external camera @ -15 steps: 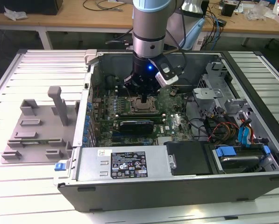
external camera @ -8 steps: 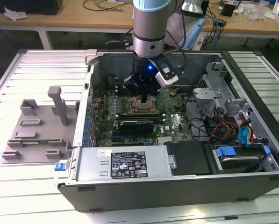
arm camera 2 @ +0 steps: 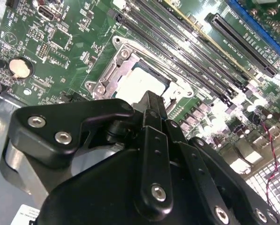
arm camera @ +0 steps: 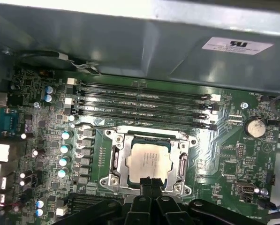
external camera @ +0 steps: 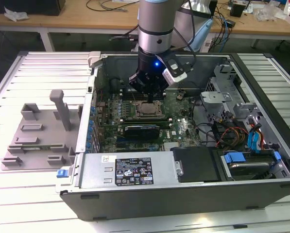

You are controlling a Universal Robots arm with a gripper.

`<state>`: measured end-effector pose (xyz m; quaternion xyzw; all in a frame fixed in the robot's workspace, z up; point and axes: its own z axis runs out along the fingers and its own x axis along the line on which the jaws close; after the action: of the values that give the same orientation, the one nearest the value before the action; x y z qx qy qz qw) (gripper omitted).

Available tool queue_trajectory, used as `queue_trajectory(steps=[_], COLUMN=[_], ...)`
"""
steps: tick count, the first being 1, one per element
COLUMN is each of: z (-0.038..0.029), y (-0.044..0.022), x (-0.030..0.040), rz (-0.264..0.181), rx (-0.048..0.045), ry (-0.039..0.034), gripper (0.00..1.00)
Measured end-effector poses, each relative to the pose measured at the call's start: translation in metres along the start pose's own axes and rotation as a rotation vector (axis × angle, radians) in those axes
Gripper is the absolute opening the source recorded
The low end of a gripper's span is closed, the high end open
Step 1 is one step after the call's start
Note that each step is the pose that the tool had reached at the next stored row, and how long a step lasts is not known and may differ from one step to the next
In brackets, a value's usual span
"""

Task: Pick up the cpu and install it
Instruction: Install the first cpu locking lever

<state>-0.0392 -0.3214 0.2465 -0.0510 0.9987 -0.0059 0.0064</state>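
Motherboard (arm camera: 233, 154) | cpu (arm camera: 147, 161) in socket frame (arm camera: 117, 159); gripper (arm camera: 150, 182) over it; memory slots (arm camera: 140, 101) beside

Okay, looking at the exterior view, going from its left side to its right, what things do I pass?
grey fixture block → cpu lying in the motherboard socket → black cover panel → blue drive bay
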Motion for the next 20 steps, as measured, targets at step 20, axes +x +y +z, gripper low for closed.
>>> queue_trajectory(steps=[20], z=[-0.0143], y=[0.0013], x=[0.0139], rz=[0.000], rx=[-0.0004], ry=[-0.0001], gripper=[0.11])
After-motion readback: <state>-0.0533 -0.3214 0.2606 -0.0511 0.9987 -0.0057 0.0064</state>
